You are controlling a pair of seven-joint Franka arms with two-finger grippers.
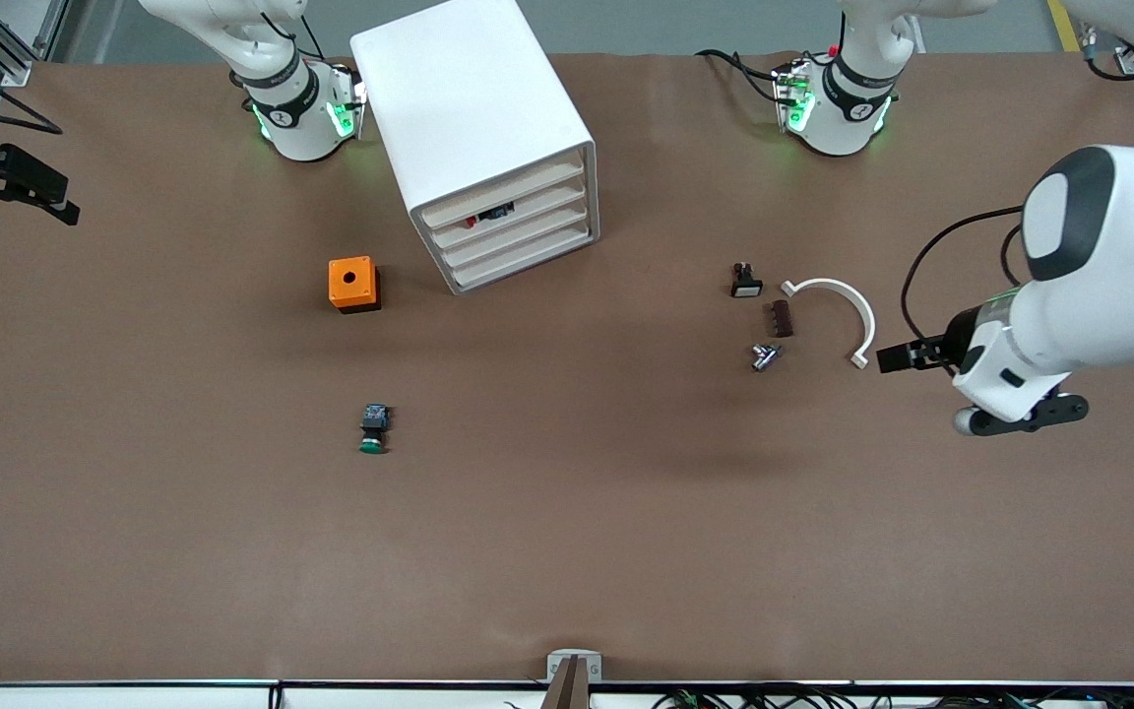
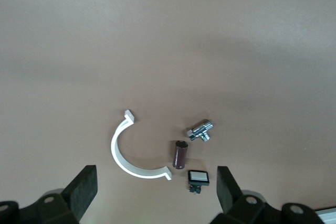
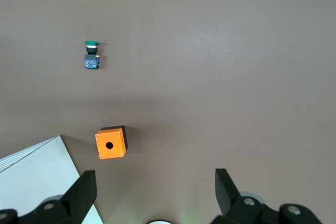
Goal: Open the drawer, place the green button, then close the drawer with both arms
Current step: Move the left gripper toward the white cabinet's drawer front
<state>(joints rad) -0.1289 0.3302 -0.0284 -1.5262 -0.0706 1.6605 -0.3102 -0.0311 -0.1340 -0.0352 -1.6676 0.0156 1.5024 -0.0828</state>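
Start state — nothing grasped, all four drawers of the white cabinet (image 1: 488, 138) shut. The cabinet sits toward the right arm's end of the worktop (image 1: 567, 551), its drawer fronts angled toward the front camera. The second drawer (image 1: 518, 212) from the top shows small dark and red items through its front gap; I cannot tell which drawer is the intended one.

The button (image 1: 374, 429) lies on its side on open worktop, nearer the front camera than the orange cube (image 1: 353, 284), and well apart from both cube and cabinet. Its long axis runs roughly toward and away from the front camera, green cap at the nearer end, black-and-blue body at the farther end.

Right hand (image 3: 155, 195): fingers spread wide, empty, hovering over the worktop at the right arm's end, with cube, cabinet corner and button all in its wrist view. Left hand (image 2: 157, 192): fingers also wide apart, empty, over the left arm's end, looking down on a white curved clip (image 1: 838, 305), a brown cylinder (image 1: 780, 318), a chrome fitting (image 1: 765, 355) and a black switch with white cap (image 1: 745, 282) — none of them task items.

Judgement: the right arm is the nearer to both button and cabinet. Closing across the button's narrow body means setting the fingers crosswise to that long axis. The drawer must come open first.
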